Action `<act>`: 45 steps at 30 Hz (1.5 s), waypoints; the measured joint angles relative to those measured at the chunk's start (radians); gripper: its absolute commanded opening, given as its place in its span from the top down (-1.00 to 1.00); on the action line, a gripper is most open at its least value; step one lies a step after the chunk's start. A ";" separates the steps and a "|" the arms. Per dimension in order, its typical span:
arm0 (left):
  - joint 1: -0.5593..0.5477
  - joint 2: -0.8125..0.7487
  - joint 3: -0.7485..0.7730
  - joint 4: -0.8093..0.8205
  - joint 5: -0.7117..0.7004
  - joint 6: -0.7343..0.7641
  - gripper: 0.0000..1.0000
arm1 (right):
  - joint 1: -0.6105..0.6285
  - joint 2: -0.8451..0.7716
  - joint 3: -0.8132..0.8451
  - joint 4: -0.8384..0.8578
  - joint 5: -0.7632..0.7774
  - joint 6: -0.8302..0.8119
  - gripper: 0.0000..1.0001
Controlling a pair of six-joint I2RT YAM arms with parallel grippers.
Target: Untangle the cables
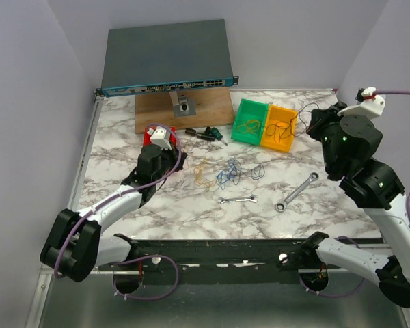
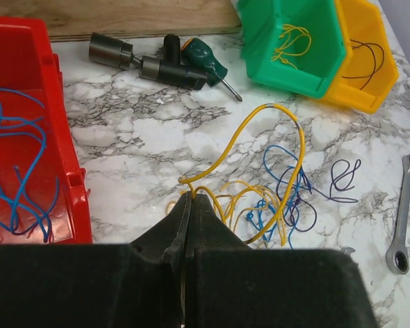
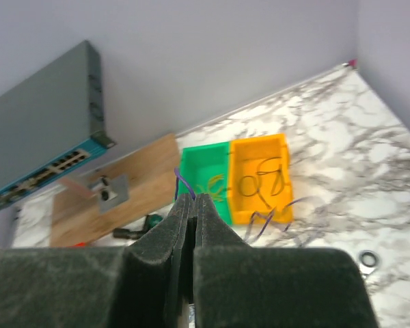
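Note:
The cables lie tangled mid-table: blue, yellow and dark purple thin loops, also in the left wrist view. My left gripper is shut on a yellow wire, which arches up from the fingertips and drops back into the bundle. In the top view it sits left of the bundle, beside the red bin. My right gripper is shut on a thin purple wire, held above the table near the orange bin; in the top view it is at the right.
The red bin holds blue wires, the green bin a yellow wire, the orange bin a black wire. Two wrenches lie near the front. A screwdriver and sockets lie by the wooden board.

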 measured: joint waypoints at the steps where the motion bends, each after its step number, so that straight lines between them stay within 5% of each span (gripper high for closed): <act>1: 0.002 0.000 0.000 -0.013 0.000 -0.007 1.00 | 0.000 -0.001 -0.003 -0.008 0.029 -0.010 0.99; 14: 0.000 -0.006 -0.016 0.094 0.192 -0.017 1.00 | -0.009 0.184 -0.035 0.016 0.128 -0.089 0.99; 45: -0.002 -0.020 -0.023 0.132 0.260 -0.014 1.00 | -0.407 0.770 -0.035 0.289 -0.135 -0.032 0.99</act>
